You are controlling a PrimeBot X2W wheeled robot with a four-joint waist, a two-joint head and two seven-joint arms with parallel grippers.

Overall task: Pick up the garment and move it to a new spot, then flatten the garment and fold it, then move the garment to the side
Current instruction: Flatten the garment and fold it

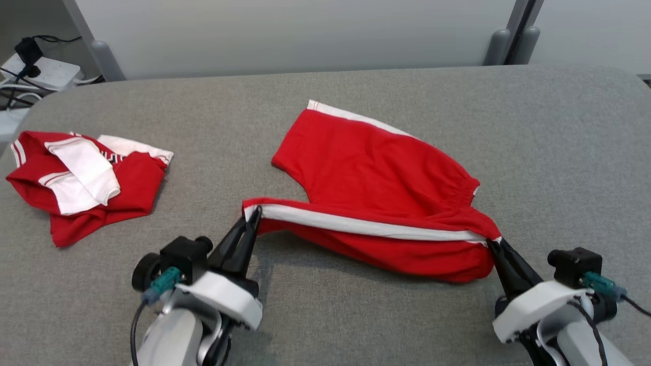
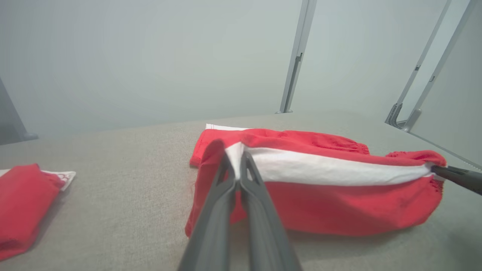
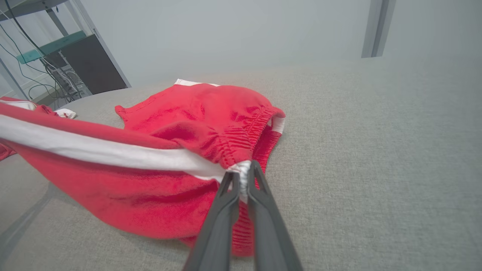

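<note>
Red shorts (image 1: 376, 173), striped near edge pinched at either end by left gripper (image 1: 253, 216) and right gripper (image 1: 493, 244), apparently mid-fold; next: carry toward far edge of table (image 1: 508, 101).

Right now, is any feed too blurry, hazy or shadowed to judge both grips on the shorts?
Head view: sharp, evenly lit, soft shadow under the half-lifted shorts. Left wrist view: milky haze, left end effector blurred close up, grip readable. Right wrist view: wide-angle bending, right end effector soft, grip readable.

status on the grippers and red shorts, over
Left gripper shut on red shorts at leg hem, right gripper shut on waistband. Striped edge lifted taut between them. Other red garment apart, left.
</note>
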